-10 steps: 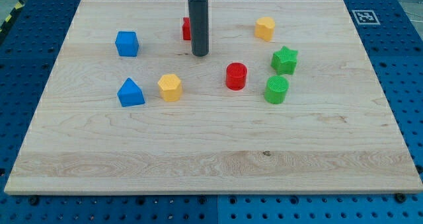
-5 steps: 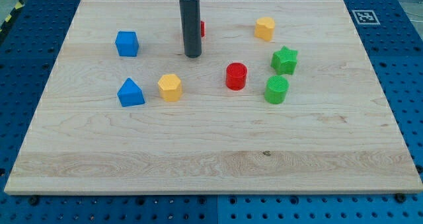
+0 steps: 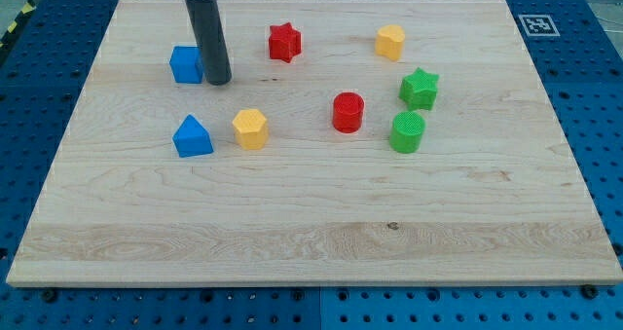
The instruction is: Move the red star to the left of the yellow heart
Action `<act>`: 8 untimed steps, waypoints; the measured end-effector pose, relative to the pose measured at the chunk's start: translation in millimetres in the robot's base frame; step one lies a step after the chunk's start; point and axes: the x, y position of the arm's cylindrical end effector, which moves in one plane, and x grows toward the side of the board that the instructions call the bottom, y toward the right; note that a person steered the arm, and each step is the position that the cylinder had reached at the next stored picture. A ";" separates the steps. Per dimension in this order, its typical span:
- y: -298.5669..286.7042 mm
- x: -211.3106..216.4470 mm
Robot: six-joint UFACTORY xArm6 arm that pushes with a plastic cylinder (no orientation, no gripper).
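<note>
We find no readable text, brand, or number in the camera view. The only sign is a black-and-white square fiducial marker (image 3: 534,24) on the blue surface just outside the wooden board (image 3: 311,223) toward the view's top right; its pattern holds no letters or digits we can read.

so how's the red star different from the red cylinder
The red star has points around its outline; the red cylinder is round with a flat top. The red star sits nearer the view's top, the red cylinder lower and further to the view's right. The red cylinder has the green blocks close on its right; the red star stands alone. Both are the same red, and my tip touches neither.
</note>
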 end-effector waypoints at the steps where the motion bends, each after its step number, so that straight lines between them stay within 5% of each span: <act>1: -0.4 0.0; 8: 32.3 -56.3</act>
